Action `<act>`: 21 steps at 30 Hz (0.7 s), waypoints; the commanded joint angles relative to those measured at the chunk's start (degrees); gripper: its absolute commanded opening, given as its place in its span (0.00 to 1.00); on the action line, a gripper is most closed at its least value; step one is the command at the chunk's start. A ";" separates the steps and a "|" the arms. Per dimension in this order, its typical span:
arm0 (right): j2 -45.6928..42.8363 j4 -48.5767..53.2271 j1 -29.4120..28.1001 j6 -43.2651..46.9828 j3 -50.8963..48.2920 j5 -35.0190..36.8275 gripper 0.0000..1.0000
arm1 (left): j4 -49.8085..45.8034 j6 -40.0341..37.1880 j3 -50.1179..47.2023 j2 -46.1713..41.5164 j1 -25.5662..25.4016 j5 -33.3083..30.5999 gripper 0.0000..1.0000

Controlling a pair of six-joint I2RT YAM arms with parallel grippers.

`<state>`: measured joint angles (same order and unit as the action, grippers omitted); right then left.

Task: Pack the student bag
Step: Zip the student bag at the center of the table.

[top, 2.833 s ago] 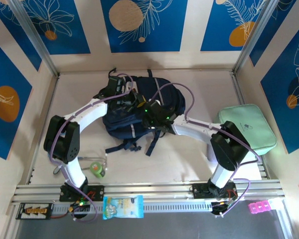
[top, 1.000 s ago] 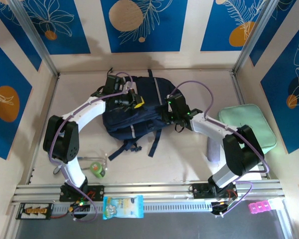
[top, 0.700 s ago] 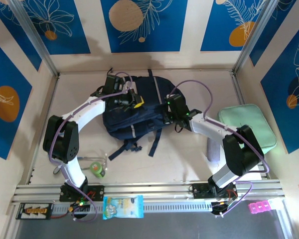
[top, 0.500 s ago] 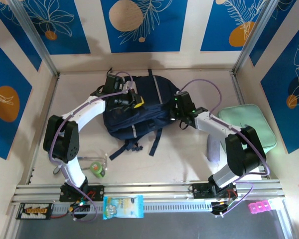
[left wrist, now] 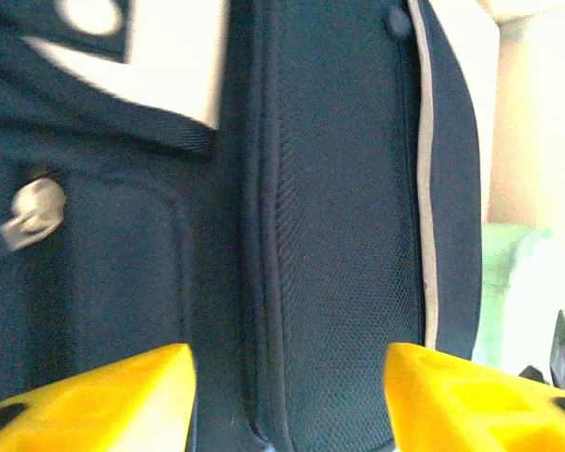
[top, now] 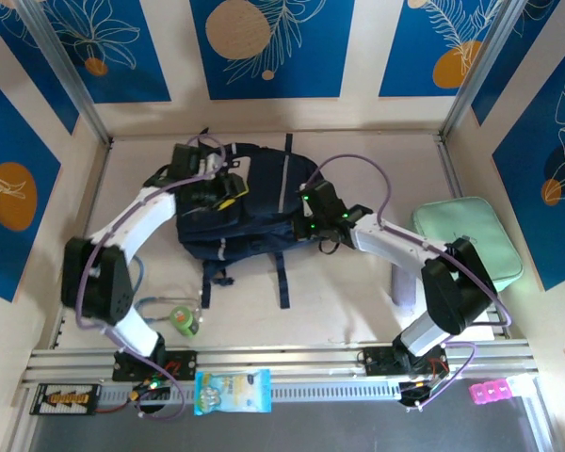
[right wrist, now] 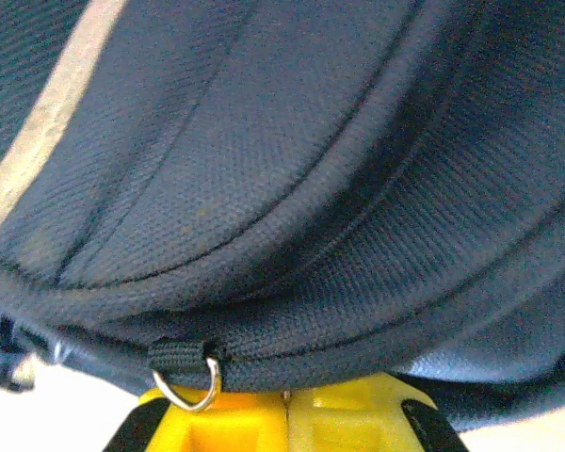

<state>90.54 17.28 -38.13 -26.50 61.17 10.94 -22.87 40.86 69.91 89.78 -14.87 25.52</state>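
Note:
The student bag (top: 254, 202), a navy backpack with grey trim, lies flat at the back middle of the table, straps trailing toward me. My left gripper (top: 217, 193) hovers over its left top. In the left wrist view its yellow fingers (left wrist: 104, 395) stand apart, open, with the bag's dark mesh (left wrist: 339, 264) and a zip pull (left wrist: 33, 212) beneath. My right gripper (top: 313, 221) is at the bag's right edge. In the right wrist view the right gripper (right wrist: 287, 419) has both yellow pads shut together, pressed up against the bag's seam (right wrist: 292, 320) beside a small metal ring (right wrist: 184, 381).
A mint-green flat zip case (top: 466, 240) lies at the right. A small green object (top: 184, 318) sits near the left arm's base. A snack packet (top: 232, 391) and a pink item (top: 492, 389) rest on the front rail.
The bag has slid and turned to the left. My left gripper opened and let go of it, swinging left. My right gripper moved left along with the bag's right edge.

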 commanded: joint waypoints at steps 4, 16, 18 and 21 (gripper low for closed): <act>8.53 -3.12 -5.53 -2.98 10.50 -7.51 0.00 | -1.26 4.40 -14.58 -17.64 2.12 -13.97 0.66; 14.88 -4.62 -11.35 -5.36 17.85 -11.81 0.00 | 22.95 27.87 -28.60 -19.87 0.55 -3.35 0.31; 14.60 -4.53 -11.39 -5.40 17.82 -11.83 0.00 | 24.10 28.60 -28.94 -18.49 0.55 -4.29 0.29; 14.09 -4.53 -11.33 -5.42 17.55 -11.78 0.00 | 26.04 29.80 -29.17 -16.48 0.61 -4.87 0.28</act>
<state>105.51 14.39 -49.23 -31.48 77.06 1.45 -2.31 67.31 41.58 71.64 -13.91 20.84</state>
